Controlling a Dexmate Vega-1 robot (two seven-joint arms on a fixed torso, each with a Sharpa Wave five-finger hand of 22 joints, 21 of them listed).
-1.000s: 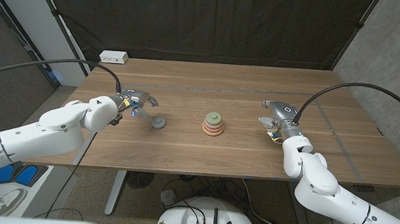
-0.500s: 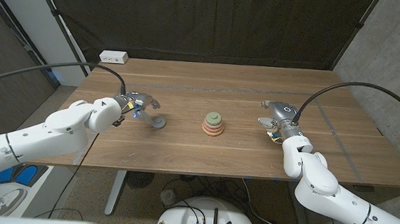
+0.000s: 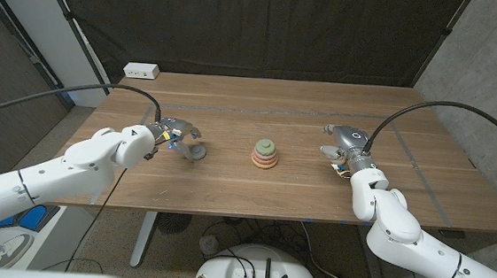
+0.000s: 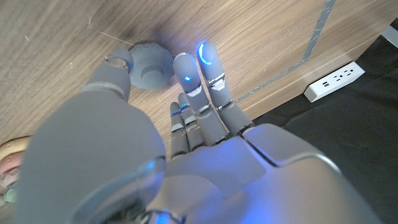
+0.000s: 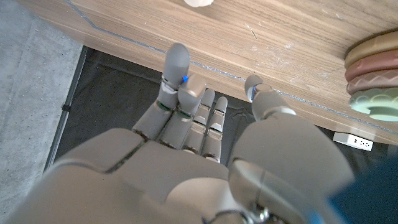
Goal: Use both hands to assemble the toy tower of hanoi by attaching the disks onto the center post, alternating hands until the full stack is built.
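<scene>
The left robot hand (image 3: 176, 134) has moved in to the grey disk (image 3: 198, 153), fingers still open

The left hand (image 3: 176, 135) reaches forward over the table from a bent arm, fingers (image 4: 208, 68) spread and empty. The right hand (image 3: 344, 146) waits apart, its fingers (image 5: 177, 74) loosely extended, holding nothing.

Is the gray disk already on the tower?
No, the gray disk lies on the table by the left hand, apart from the tower.
</scene>
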